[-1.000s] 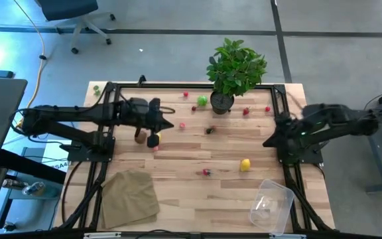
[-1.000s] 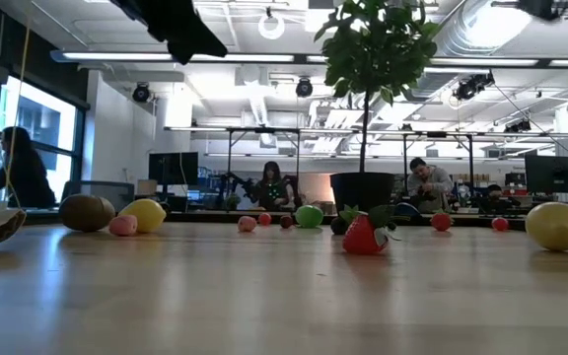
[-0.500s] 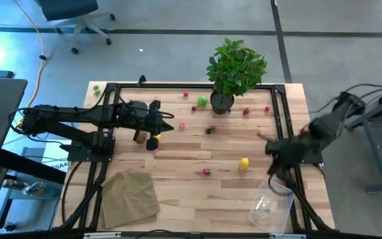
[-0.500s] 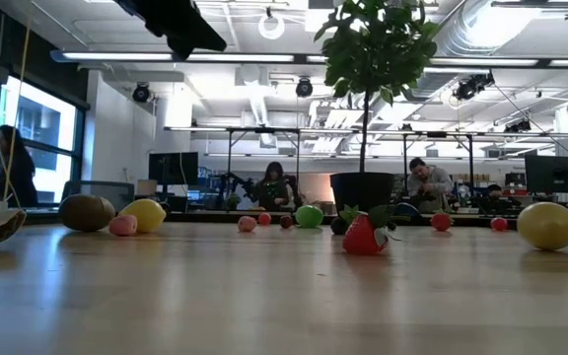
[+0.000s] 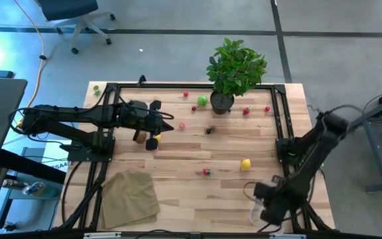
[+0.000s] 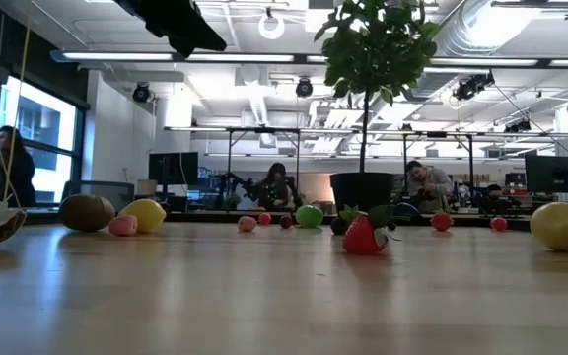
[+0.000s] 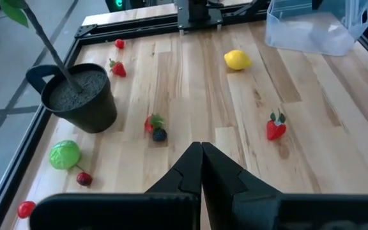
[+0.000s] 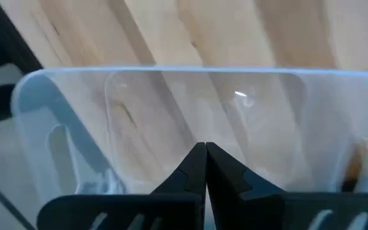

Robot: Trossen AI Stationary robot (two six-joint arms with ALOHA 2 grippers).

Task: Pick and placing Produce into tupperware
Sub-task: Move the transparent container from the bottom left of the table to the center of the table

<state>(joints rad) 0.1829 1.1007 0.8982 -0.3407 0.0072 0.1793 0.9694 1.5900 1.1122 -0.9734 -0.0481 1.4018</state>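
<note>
Right gripper (image 8: 204, 148) clenched empty, poised over clear container (image 8: 171, 121) at table's near right corner. Left gripper (image 7: 201, 148) clenched empty above scattered toy produce (image 7: 275, 126).

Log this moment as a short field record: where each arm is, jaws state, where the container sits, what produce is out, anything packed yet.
left gripper: over the table's left middle, jaws shut, holding nothing
right gripper: right above the tupperware, jaws shut, holding nothing
tupperware: near right corner of the table, looks empty
produce out: lemon, strawberry, green fruit beside the potted plant, small red pieces along the far edge
packed: nothing visible yet
cloth: near left corner
</note>
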